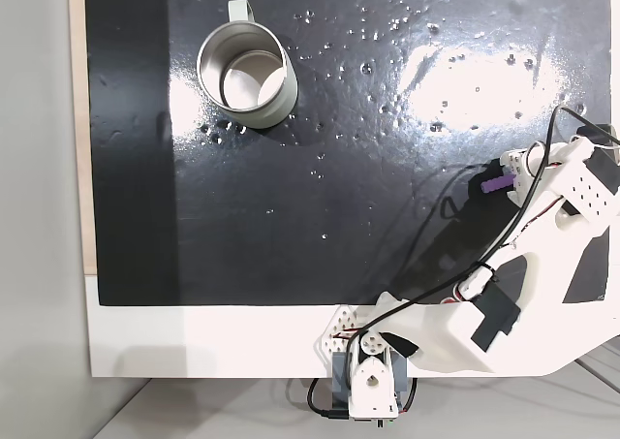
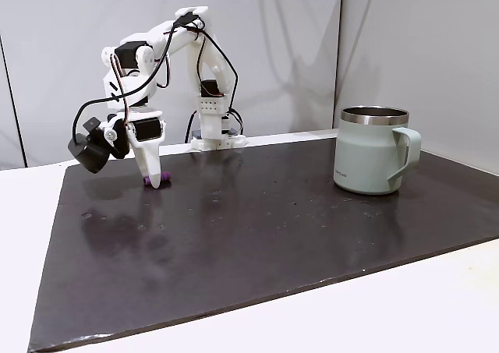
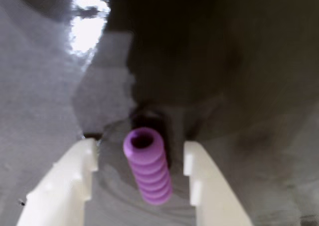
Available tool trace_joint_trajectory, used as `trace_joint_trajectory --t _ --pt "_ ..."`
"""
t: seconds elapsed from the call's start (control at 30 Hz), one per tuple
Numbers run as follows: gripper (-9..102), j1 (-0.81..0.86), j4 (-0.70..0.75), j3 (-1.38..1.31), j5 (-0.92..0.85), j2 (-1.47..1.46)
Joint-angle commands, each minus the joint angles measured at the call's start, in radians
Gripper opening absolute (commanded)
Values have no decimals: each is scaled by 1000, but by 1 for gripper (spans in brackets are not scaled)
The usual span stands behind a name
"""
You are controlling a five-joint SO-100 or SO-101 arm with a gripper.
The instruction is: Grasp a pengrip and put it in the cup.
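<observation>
The pengrip [image 3: 148, 167], a small purple ribbed tube, lies on the black mat between my two white fingers [image 3: 75, 181], with a narrow gap on each side. My gripper [image 3: 140, 147] is open around it, tips down at the mat. In a fixed view from above, the pengrip [image 1: 494, 183] and gripper [image 1: 500, 178] sit at the mat's right side. In a fixed view from the side, the gripper [image 2: 156, 183] stands over the pengrip [image 2: 146, 181] at the left. The grey-green cup [image 1: 247, 76] stands upright far off at the top left, also the cup [image 2: 374, 162] at the right.
The black mat [image 1: 320, 197] covers most of the white table, glossy with small specks. The arm's base [image 1: 366, 386] sits at the near edge, with loose cables [image 1: 455, 206] trailing over the mat. A wide stretch of bare mat separates gripper and cup.
</observation>
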Motion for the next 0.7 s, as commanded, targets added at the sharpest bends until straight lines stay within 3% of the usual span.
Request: trace_joint_trajectory --t 0.0,0.3,0.57,0.67 --pt "22 -17 -28 9 -9 89" --pt "19 -49 -64 44 -9 91" --pt "2 -57 -124 140 -23 160" --pt "0 -57 -141 164 -26 176"
